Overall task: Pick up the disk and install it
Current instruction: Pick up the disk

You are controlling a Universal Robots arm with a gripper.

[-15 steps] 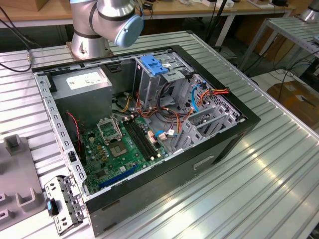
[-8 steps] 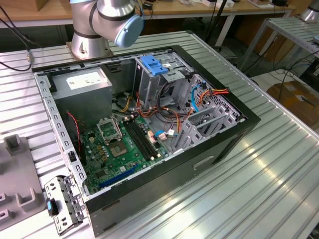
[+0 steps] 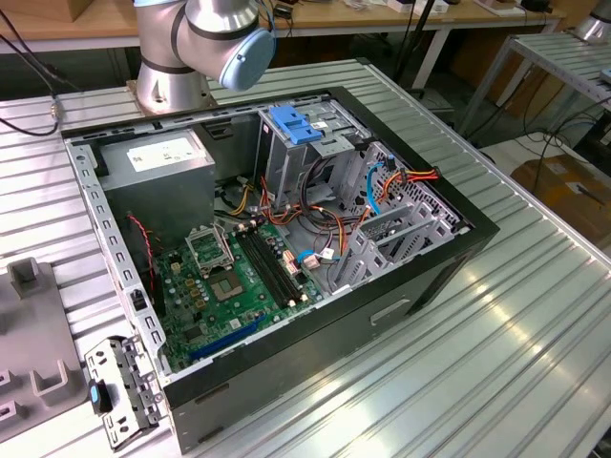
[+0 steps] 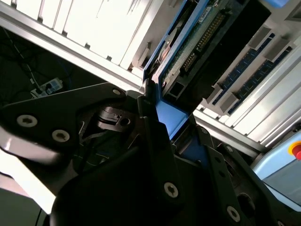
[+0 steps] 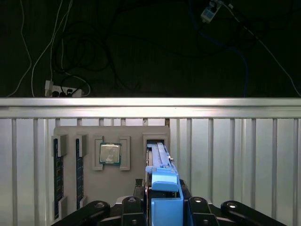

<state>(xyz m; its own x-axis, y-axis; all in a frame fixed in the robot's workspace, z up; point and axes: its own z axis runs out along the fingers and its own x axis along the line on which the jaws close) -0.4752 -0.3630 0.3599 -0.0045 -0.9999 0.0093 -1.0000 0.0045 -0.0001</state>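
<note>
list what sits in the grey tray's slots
A chip, dark memory sticks, and the disk on edge, its blue rail in the tool. What lies under the disk is covered.

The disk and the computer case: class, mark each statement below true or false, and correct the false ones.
1. In the first wrist view, the disk stands on edge in a slot of the grey holder. True.
2. The disk already sits in the drive cage. False: it is in the holder, with the gripper at its blue rail.
3. A processor chip lies in the holder beside the disk. True.
4. In the exterior view, the computer case is closed. False: it lies open, and the green motherboard shows inside.
5. The drive cage has a red plastic top. False: the top is blue.
</note>
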